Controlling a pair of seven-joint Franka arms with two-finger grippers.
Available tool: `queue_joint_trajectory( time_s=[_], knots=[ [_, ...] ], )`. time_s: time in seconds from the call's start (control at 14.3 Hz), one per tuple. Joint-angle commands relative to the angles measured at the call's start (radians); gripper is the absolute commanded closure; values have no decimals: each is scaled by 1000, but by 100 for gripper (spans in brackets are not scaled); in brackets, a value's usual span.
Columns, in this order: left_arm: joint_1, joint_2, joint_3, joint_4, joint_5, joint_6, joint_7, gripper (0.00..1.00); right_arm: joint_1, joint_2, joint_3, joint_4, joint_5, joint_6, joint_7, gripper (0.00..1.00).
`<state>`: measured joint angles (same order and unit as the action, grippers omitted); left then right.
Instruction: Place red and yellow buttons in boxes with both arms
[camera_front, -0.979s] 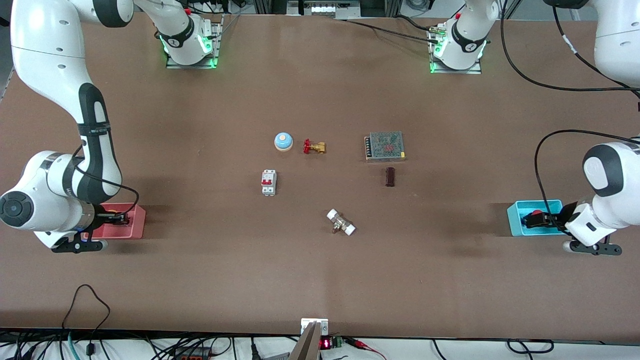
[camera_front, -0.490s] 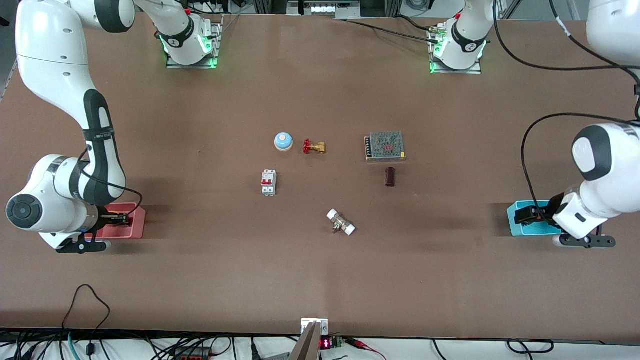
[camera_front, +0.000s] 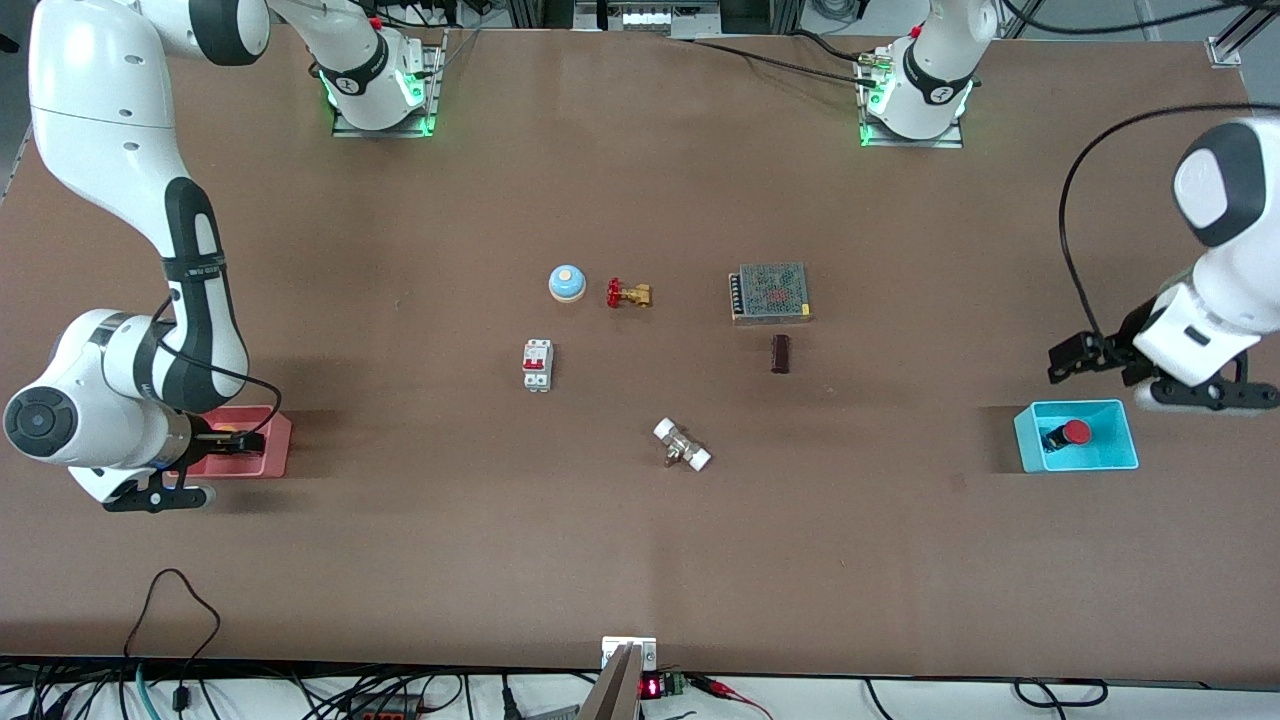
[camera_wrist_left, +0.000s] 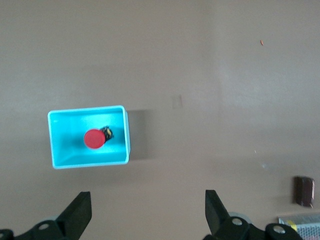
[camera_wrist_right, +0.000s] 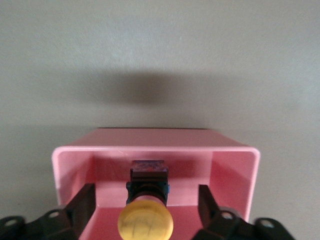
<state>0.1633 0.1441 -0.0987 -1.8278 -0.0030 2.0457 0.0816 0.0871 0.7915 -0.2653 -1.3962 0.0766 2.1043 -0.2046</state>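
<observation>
The red button (camera_front: 1075, 432) lies in the cyan box (camera_front: 1025, 430) at the left arm's end of the table. My left gripper (camera_front: 1066, 360) is open and empty, up in the air beside that box. The left wrist view shows the box (camera_wrist_left: 126, 135) with the red button (camera_wrist_left: 93, 139) in it, past my open left gripper (camera_wrist_left: 147, 215). The yellow button (camera_wrist_right: 145, 222) lies in the pink box (camera_wrist_right: 155, 147). My right gripper (camera_wrist_right: 146, 207) is low in that box, jaws open on either side of the button, not touching it. The front view shows it (camera_front: 245, 440) in the pink box (camera_front: 275, 455).
Mid-table stand a blue dome (camera_front: 566, 283), a brass valve (camera_front: 628, 294), a white circuit breaker (camera_front: 537, 365), a grey power supply (camera_front: 770, 292), a dark cylinder (camera_front: 780, 353) and a white-ended fitting (camera_front: 682, 445).
My left gripper has let go of the red button, risen out of the cyan box and drawn back toward the bases. My right gripper has stayed in the pink box.
</observation>
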Motion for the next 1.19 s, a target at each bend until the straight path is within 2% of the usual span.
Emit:
queue_joint_trajectory(
  time_s=[0.0, 0.28, 0.63, 0.77, 0.98, 1.12],
  knots=[
    [2, -86, -3, -44, 15, -53, -17, 0, -6, -95, 12, 0, 5, -87, -3, 0],
    [2, -156, -3, -39, 11, -142, -8, 0, 3, -256, 20, 0, 8, -234, -1, 0],
    [2, -170, -3, -37, 0, -173, 0, 0, 52, -441, 24, -1, 23, -427, 16, 0],
    [2, -169, -3, -37, 0, -170, 0, 0, 88, -513, 23, -3, 20, -505, 86, 0],
    [4, -169, -1, -24, -2, -170, 3, 0, 94, -589, 21, -15, 3, -598, 114, 0],
    [15, -169, -1, -19, -2, -170, 9, 0, 86, -616, 14, -36, -7, -596, 105, 0]
  ],
)
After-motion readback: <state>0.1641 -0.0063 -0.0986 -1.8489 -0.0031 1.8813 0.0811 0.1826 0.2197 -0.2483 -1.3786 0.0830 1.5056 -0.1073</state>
